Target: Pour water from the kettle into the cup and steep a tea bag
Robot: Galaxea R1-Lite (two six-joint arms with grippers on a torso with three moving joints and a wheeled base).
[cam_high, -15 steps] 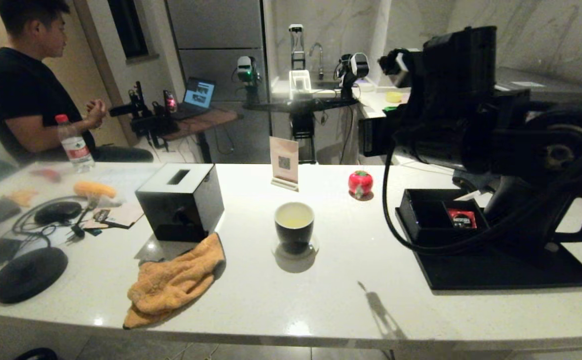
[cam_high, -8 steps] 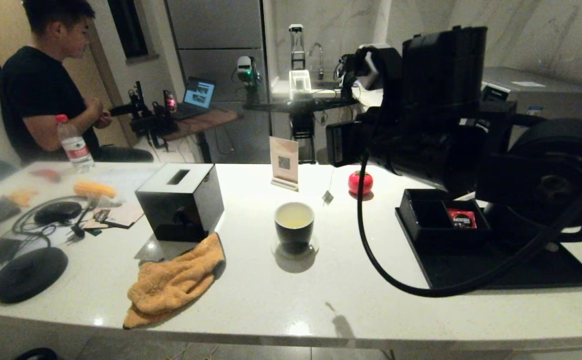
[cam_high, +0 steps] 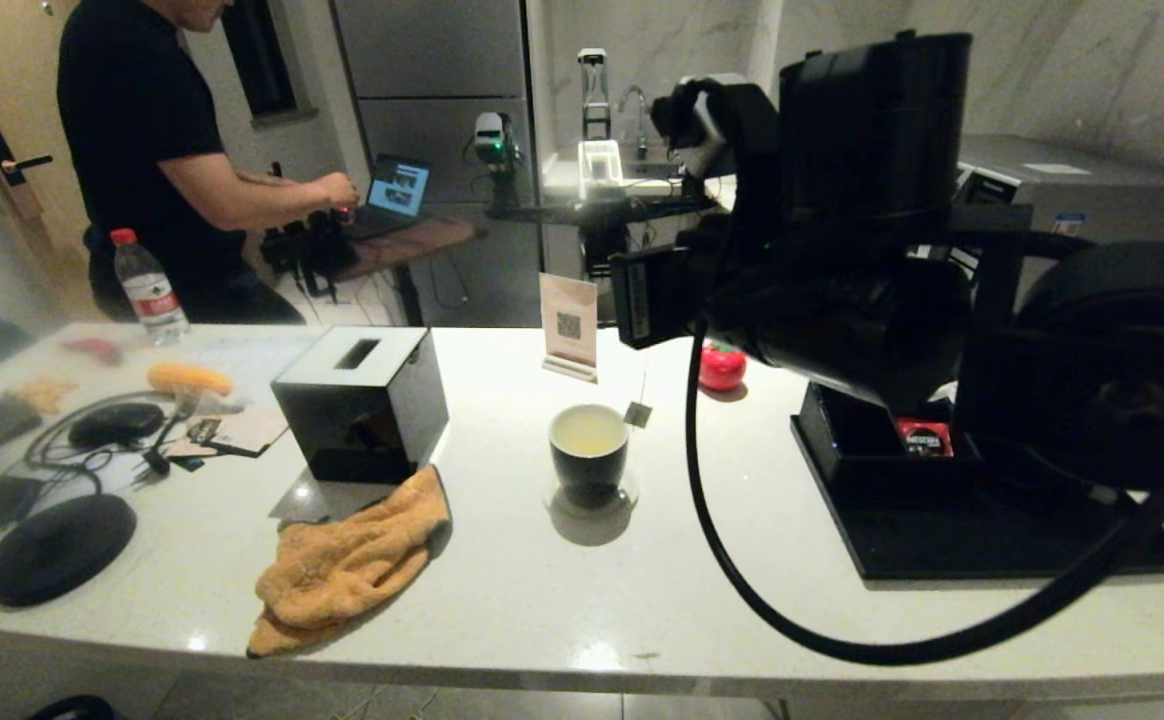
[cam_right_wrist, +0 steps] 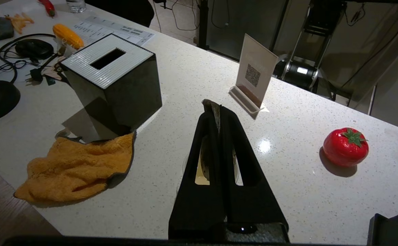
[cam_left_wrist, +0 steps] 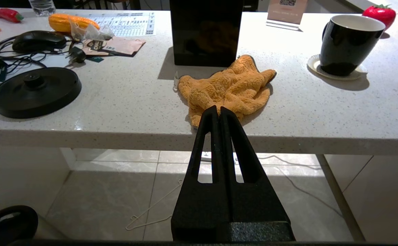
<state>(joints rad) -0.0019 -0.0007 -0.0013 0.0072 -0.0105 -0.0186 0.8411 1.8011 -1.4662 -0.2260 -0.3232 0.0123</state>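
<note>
Item: tea bag (cam_high: pixel 638 414), featherweight and limp, swings freely; I hold the bag itself in right gripper (cam_right_wrist: pixel 216 108) jaws clamped, beside cup (cam_high: pixel 589 447); left gripper (cam_left_wrist: pixel 219 111) jaws together.

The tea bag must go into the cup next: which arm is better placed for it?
The right. Its gripper is shut on the tea bag, and the string's tag hangs beside the cup. The left gripper is below the counter edge, shut on nothing.

Cup (cam_high: pixel 588 450) mid-surface (cam_high: pixel 642 600), tea bag's tag hanging just right of its rim, tissue box (cam_high: pixel 362 400) left, cloth (cam_high: pixel 347 560) before the box, tray (cam_high: pixel 992 520) right.
</note>
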